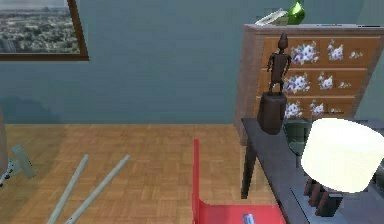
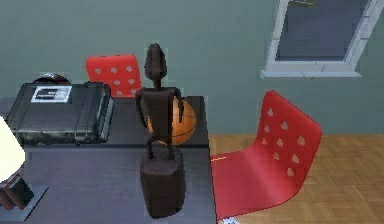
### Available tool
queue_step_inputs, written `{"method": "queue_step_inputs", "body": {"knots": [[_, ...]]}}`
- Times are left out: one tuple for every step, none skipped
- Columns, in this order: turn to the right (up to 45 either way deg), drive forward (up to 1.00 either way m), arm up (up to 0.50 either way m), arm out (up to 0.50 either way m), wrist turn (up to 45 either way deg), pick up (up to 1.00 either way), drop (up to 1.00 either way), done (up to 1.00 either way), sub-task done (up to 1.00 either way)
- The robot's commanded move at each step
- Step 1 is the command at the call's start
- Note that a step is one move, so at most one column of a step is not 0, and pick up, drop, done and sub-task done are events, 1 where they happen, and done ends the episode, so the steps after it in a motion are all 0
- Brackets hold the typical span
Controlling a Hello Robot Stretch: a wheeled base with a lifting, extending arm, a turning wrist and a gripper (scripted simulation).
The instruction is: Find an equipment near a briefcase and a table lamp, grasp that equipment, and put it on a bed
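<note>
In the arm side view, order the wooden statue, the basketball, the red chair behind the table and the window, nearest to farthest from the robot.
1. Wooden statue, on the table, middle.
2. Basketball, just behind the statue.
3. Red chair, beyond the table, left.
4. Window, far wall, upper right.

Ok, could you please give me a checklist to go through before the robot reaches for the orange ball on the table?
1. Ball on the table: ok. The orange ball sits on the dark table.
2. Briefcase nearby: ok. The briefcase lies left of the ball in the arm side view, on that table.
3. Lamp nearby: ok. The lamp stands on the same table.
4. Clear line to the ball: not ok. The statue stands in front of the ball and hides part of it.
5. Gap between statue and ball: cannot tell.
6. Way to a bed: cannot tell.
</note>
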Motion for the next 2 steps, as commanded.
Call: {"method": "queue_step_inputs", "body": {"knots": [[0.0, 0.00, 0.50, 0.00, 0.0, 0.00, 0.00, 0.00, 0.00], [0.0, 0.00, 0.38, 0.00, 0.0, 0.00, 0.00, 0.00, 0.00]]}}
